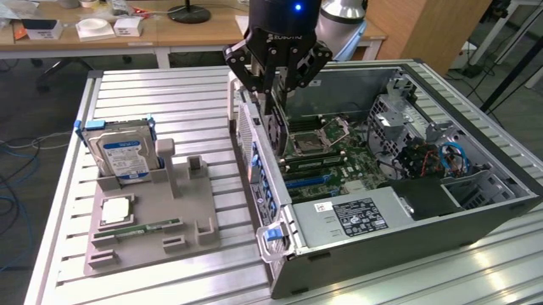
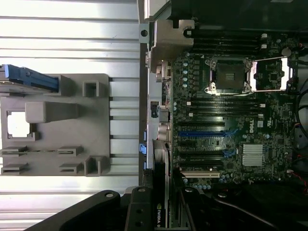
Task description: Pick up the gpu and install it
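Nearest to us in the exterior view, the open computer case (image 1: 424, 248) lies on its side on the ribbed metal table (image 1: 170, 95). Its power supply (image 1: 357, 219), with a black and white label, sits at the near end. On the exterior view's left of the case stands a grey holder (image 1: 191, 210). In its near part lie a narrow green memory stick (image 1: 140, 227) and a square processor chip (image 1: 114, 210). A little further back in the same holder, a hard drive (image 1: 123, 155) with a blue label stands upright.

Inside the case we see the green main board (image 1: 339, 159) with an open processor socket (image 1: 307, 143) and some blue cables (image 1: 454, 159) toward the exterior view's right.

Above the far half of the case hangs the black gripper (image 1: 274, 108). Its fingers are close together and clamp the gpu (image 1: 275, 133) by the upper edge. The gpu stands upright on its edge, inside the case, just beside the perforated wall and over the main board. We cannot tell if its lower edge touches a slot.

Behind the table there is a wooden desk (image 1: 203, 32) with a black lamp base (image 1: 188, 13) and small white boxes (image 1: 95, 28).
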Controlling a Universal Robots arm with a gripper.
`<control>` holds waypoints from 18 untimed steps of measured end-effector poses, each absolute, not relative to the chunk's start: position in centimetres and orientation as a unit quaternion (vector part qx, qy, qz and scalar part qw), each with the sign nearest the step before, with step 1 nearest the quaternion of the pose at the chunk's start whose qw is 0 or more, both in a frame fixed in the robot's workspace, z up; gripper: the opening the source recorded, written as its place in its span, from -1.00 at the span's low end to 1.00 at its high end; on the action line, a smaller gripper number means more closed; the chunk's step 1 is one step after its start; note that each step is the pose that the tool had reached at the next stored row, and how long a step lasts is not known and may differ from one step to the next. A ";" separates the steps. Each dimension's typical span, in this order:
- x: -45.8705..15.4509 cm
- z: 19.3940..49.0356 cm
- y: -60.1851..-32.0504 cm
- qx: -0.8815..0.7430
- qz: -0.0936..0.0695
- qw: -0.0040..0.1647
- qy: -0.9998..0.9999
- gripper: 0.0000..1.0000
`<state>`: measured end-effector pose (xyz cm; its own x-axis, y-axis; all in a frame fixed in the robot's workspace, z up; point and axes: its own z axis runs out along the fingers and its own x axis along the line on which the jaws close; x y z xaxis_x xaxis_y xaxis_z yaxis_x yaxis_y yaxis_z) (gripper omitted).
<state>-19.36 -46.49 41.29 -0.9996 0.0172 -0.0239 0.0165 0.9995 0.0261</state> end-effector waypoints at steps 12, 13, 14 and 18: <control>-18.6 41.3 -46.5 0.008 0.013 0.012 1.000 -0.48; -18.6 41.3 -46.5 0.008 0.013 0.012 1.000 -0.48; -18.6 41.3 -46.5 0.008 0.013 0.012 1.000 -0.48; -18.4 41.3 -46.5 0.008 0.013 0.012 1.000 -0.48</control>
<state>-18.36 -46.49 41.29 -0.9996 0.0171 -0.0239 0.0165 0.9995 0.0261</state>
